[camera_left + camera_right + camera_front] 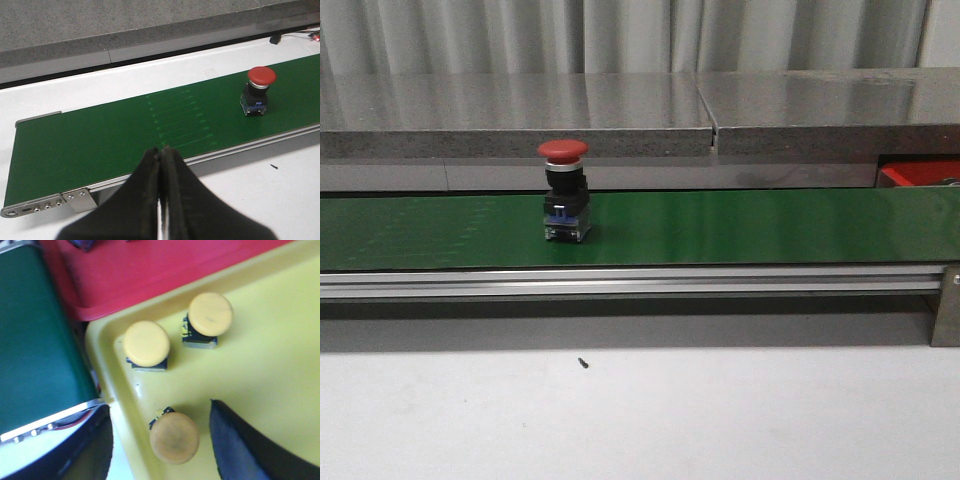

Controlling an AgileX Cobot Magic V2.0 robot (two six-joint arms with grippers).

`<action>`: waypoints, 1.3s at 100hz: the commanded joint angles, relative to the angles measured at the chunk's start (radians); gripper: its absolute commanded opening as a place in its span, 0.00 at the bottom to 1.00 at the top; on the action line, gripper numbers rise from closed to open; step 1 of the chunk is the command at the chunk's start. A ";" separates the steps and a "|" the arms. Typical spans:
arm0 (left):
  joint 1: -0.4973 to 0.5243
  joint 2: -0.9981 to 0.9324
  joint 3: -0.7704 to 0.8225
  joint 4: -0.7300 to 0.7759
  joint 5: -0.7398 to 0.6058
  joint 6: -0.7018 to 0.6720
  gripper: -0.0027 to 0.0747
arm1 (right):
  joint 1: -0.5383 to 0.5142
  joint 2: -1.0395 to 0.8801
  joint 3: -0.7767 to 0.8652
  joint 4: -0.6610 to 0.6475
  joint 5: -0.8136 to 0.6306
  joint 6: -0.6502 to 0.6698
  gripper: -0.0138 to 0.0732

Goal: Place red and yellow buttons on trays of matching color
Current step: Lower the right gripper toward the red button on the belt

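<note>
Green belt point(770, 225) carries one red button point(564, 203), upright, sitting left of centre in front view. Left gripper point(161, 155) hangs near belt's edge w/ fingers pressed together, nothing between. Right gripper point(160, 440) is spread wide over yellow tray point(270, 370), around nothing; three yellow buttons point(146, 344) stand nearby in that tray. Red tray point(150, 275) lies just beside yellow one.

Two black grippers, seen from the wrists.

The left gripper point(161, 200) has two matte black fingers point(142, 195) that widen from thin tips into a broad dark base, with a pale seam between them. The right gripper point(160, 450) has dark, rounded, smooth fingers point(245, 450), faintly bluish in the light.
</note>
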 commanded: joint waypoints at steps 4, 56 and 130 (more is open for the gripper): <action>-0.010 0.002 -0.027 -0.015 -0.069 0.002 0.01 | 0.074 -0.029 -0.095 -0.014 0.043 -0.040 0.66; -0.010 0.002 -0.027 -0.015 -0.069 0.002 0.01 | 0.489 0.121 -0.346 -0.006 0.177 -0.044 0.66; -0.010 0.002 -0.027 -0.015 -0.069 0.002 0.01 | 0.751 0.591 -0.832 0.166 0.497 -0.335 0.66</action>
